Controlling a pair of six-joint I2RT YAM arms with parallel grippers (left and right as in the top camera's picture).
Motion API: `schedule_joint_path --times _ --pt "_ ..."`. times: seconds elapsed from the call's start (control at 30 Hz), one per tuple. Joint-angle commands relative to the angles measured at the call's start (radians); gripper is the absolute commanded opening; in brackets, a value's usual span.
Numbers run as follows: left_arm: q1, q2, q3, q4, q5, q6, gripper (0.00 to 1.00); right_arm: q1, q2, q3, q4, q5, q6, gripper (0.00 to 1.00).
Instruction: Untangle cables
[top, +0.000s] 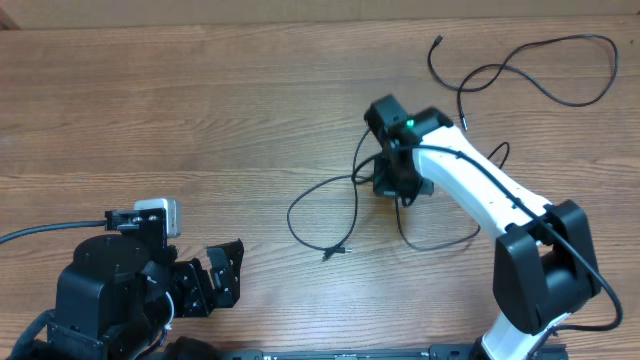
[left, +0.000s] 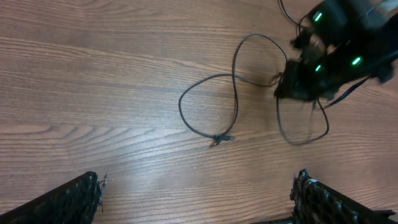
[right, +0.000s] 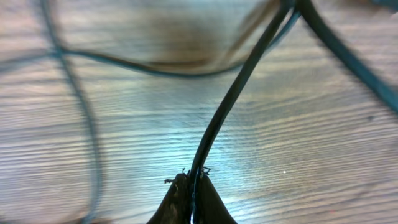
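My right gripper (right: 191, 186) is pinched shut on a thin black flexible cable (right: 227, 106), which runs straight away from my fingertips over the brown wooden desk (top: 200, 100). Its loops lie left of and beneath that gripper. Another thin black cable (top: 545, 85) lies beyond it, apart. My left gripper (left: 199, 193) stands wide open.

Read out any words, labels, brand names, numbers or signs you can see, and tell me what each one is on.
There is no readable text in any view.
table: bare wood grain, no print.
right arm: plain white shell with no label showing; its green lights are not characters.
left arm: black housing, nothing legible.
cables: plain black, and no markings can be made out.
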Motion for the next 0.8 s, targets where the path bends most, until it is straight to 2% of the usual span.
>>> schedule_joint_path --times 0.0,0.27,0.47,0.77 --pt "-0.006 0.004 0.002 0.001 -0.014 0.008 1.0 -0.002 -0.025 0.124 -0.042 0.01 -0.03 0.04" --pt "-0.006 0.004 0.002 0.001 -0.014 0.008 1.0 -0.005 -0.04 0.307 -0.163 0.02 -0.05 0.04" --pt "-0.006 0.004 0.002 0.001 -0.014 0.008 0.99 -0.044 -0.084 0.395 -0.268 0.159 0.058 0.04" --pt "-0.006 0.004 0.002 0.001 -0.014 0.008 1.0 -0.238 -0.22 0.405 -0.374 0.198 0.088 0.04"
